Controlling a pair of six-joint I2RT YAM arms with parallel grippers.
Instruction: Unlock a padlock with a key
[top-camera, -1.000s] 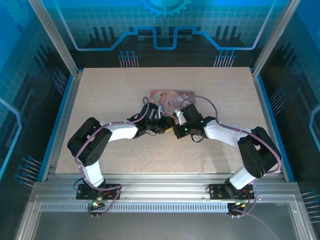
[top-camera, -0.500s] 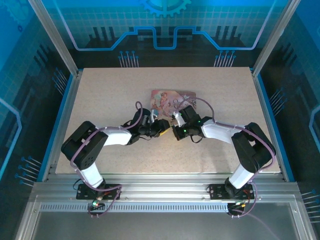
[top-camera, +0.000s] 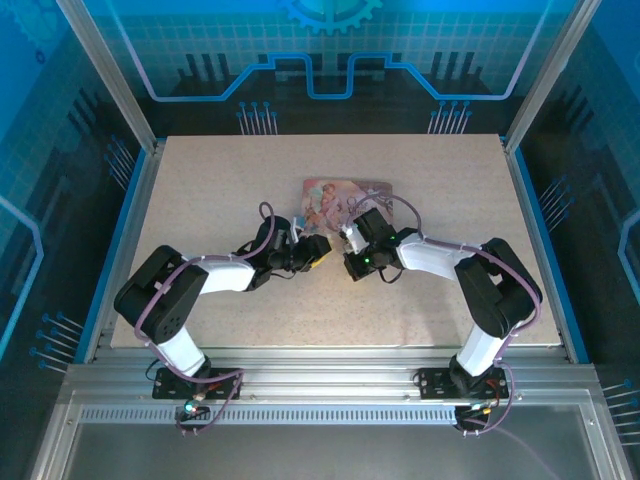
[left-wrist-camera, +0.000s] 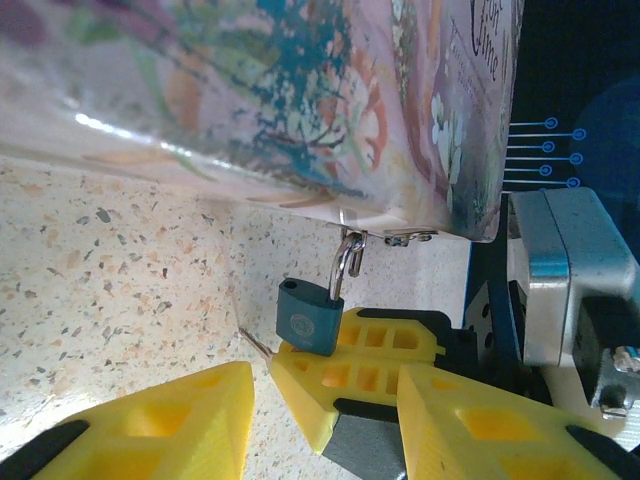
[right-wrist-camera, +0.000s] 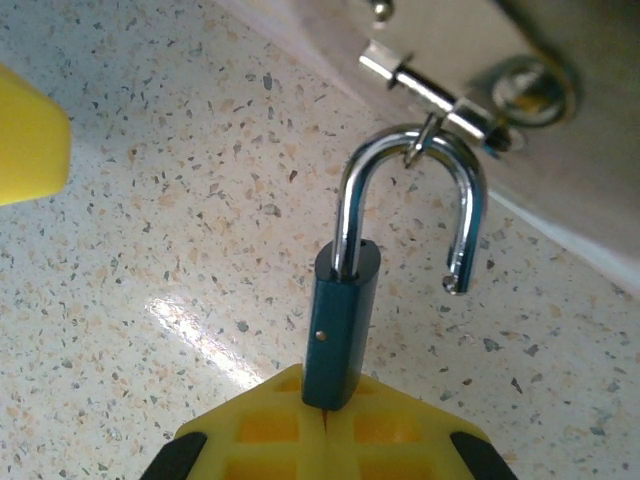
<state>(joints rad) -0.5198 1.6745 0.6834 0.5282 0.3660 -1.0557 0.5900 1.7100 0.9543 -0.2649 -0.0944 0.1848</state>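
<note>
Gripping the padlock (right-wrist-camera: 342, 310) body, the right tool (right-wrist-camera: 325, 405) holds it, shackle swung open. The left tool (left-wrist-camera: 325, 385) gapes wide just beside it.

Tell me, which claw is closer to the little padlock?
Right. The right gripper clamps the padlock by its body; the left gripper sits open close by, not touching.

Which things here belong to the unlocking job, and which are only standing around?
For the job:
- padlock, shackle open at one end
- right gripper, jaws shut on the padlock body
- left gripper, jaws open

Only there:
- pink box that the padlock hangs from
- table
</note>
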